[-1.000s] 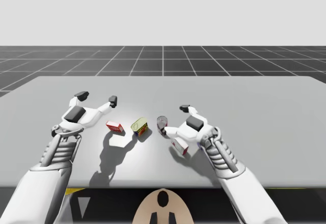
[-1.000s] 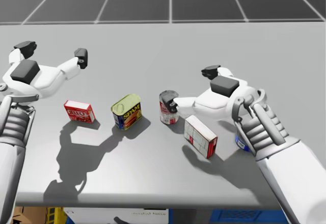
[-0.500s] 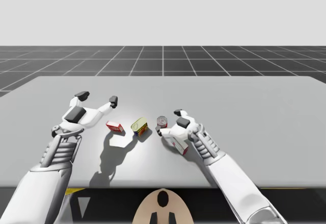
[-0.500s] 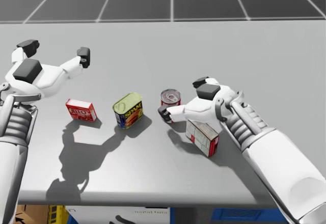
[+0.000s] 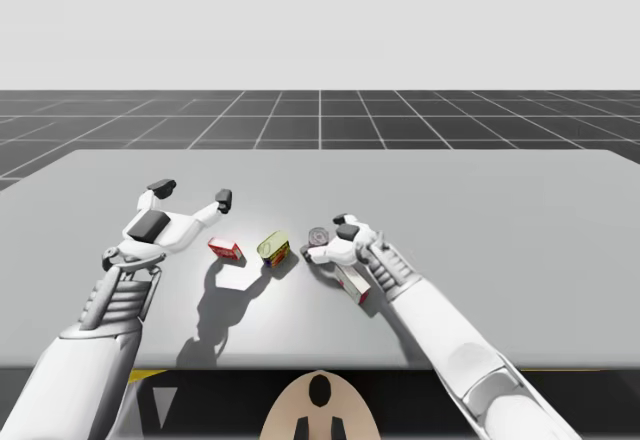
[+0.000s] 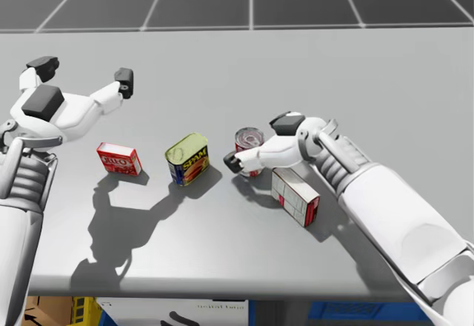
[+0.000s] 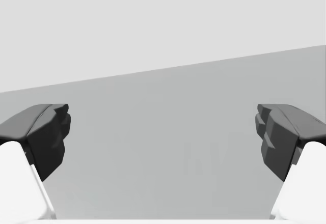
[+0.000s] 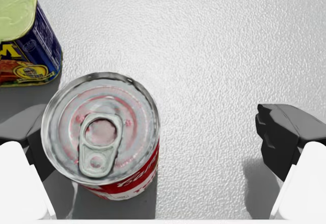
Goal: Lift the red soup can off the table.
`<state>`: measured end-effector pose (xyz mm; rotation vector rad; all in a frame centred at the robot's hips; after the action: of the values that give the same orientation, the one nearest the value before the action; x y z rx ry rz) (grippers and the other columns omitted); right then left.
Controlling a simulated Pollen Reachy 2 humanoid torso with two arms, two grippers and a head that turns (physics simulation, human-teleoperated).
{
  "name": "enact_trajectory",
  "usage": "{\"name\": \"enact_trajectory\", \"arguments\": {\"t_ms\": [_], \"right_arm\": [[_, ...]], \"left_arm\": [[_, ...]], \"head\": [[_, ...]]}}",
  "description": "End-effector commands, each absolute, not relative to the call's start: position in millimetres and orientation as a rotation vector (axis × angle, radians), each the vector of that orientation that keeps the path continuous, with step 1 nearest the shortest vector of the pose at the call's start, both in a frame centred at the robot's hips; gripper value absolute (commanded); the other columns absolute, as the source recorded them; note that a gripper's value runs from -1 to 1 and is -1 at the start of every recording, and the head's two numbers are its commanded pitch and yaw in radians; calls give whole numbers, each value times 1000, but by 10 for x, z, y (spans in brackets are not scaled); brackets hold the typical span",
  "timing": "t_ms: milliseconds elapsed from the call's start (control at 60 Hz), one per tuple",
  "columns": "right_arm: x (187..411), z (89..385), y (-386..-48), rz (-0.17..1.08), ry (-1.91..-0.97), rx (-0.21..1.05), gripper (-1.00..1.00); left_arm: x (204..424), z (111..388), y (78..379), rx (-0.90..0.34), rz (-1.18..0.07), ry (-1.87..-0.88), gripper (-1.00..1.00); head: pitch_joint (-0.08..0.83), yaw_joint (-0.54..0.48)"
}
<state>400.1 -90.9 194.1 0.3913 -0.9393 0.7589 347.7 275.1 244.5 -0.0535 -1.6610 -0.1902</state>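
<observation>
The red soup can point(image 8: 102, 137) stands upright on the table point(image 8: 214, 56), pull-tab lid up.

Bright light from above, far side. My left arm point(image 6: 18, 193) and right arm point(image 6: 385, 207) throw dark shadows toward me on the table point(image 6: 222, 67). Pale hotspot mid-table in high view. The red soup can point(image 8: 102, 132) sits in shadow at its base.

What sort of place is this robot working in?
Probably a simulated test scene, not a real room: a plain grey table, a dark grid floor to an empty horizon, and a red soup can.
</observation>
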Motion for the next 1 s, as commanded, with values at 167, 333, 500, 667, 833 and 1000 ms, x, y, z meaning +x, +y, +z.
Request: {"name": "enact_trajectory", "arguments": {"t_ms": [167,333,500,667,833,1000], "right_arm": [[3778,1819,-332,810,-920,545,1000],[3765,1846,-365,805,-919,552,1000],[3758,1855,-391,809,-913,555,1000],[3741,1888,-411,815,-921,555,1000],[3728,2008,-460,808,-948,556,1000],[3701,2379,-520,809,-1032,565,1000]], "left_arm": [[3474,2441,2737,-47,-197,-1662,-1000],[3473,2437,2725,-42,-200,-1662,-1000],[3475,2431,2716,-41,-201,-1660,-1000],[3470,2421,2717,-38,-201,-1658,-1000],[3470,2415,2718,-37,-202,-1658,-1000],[3475,2419,2726,-36,-199,-1659,-1000]], "head": [[627,41],[617,41],[512,40],[375,39],[315,44],[312,45]]}}
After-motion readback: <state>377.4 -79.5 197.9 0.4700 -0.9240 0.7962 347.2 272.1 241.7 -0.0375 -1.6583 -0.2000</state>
